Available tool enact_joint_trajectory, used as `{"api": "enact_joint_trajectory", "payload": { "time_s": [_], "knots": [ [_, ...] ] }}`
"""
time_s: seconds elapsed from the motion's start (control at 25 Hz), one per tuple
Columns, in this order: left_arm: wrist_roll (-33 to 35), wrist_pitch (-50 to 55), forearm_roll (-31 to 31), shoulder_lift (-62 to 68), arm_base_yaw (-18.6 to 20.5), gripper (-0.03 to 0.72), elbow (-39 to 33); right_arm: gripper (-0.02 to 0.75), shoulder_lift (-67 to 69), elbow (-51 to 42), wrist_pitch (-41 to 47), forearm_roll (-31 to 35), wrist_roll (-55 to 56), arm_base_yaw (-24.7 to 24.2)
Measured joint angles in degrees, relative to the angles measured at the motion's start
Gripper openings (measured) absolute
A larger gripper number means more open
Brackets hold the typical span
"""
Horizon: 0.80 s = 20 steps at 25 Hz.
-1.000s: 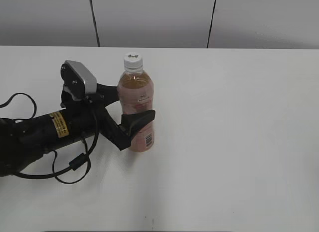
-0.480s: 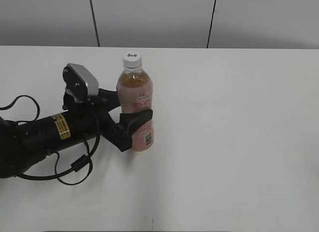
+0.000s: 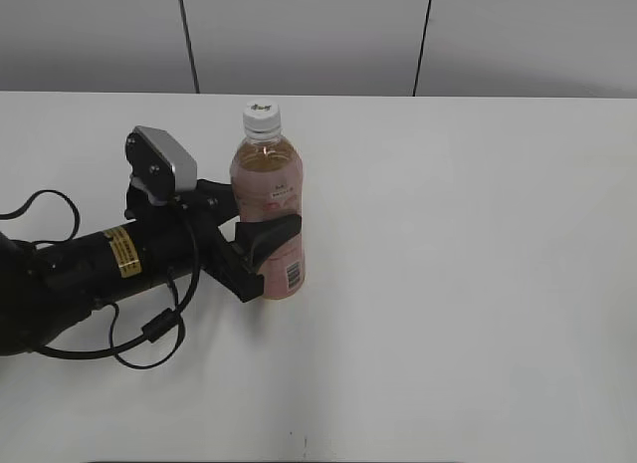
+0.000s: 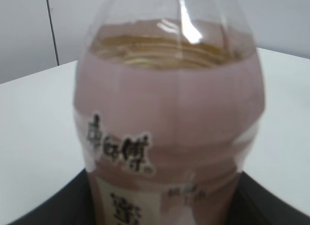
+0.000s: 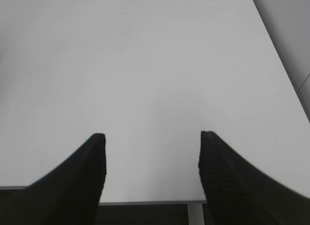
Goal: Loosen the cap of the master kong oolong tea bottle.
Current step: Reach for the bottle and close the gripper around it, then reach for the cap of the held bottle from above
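The master kong oolong tea bottle point(image 3: 269, 209) stands upright on the white table, amber tea showing above its pale pink label. Its white cap point(image 3: 261, 115) with a small dark mark sits on top. My left gripper point(image 3: 261, 234) is shut around the bottle's middle, one black finger across the front of the label. In the left wrist view the bottle point(image 4: 169, 118) fills the frame between my black fingers, and the cap is out of view. My right gripper point(image 5: 151, 159) is open and empty over bare table; it does not show in the exterior view.
The white table point(image 3: 478, 284) stretches to the right of the bottle. A grey panelled wall point(image 3: 309, 35) runs behind it. My left arm's black cable point(image 3: 149, 329) loops on the table. The right wrist view shows the table's edge point(image 5: 155, 202) below the fingers.
My left gripper has closed tighter on the bottle and shifted it slightly left; the bottle stands about as upright as before.
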<state>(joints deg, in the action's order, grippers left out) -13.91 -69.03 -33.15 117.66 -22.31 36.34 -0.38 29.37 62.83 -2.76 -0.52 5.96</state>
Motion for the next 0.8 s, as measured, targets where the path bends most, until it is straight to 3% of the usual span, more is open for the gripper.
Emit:
{"api": "enact_joint_trajectory", "payload": {
  "time_s": [0.8],
  "knots": [
    [0.0, 3.01, -3.73, -1.87, 0.06, 0.389, 0.03, 0.458, 0.0, 0.0, 0.0, 0.0, 0.0, 0.0]
  ]
}}
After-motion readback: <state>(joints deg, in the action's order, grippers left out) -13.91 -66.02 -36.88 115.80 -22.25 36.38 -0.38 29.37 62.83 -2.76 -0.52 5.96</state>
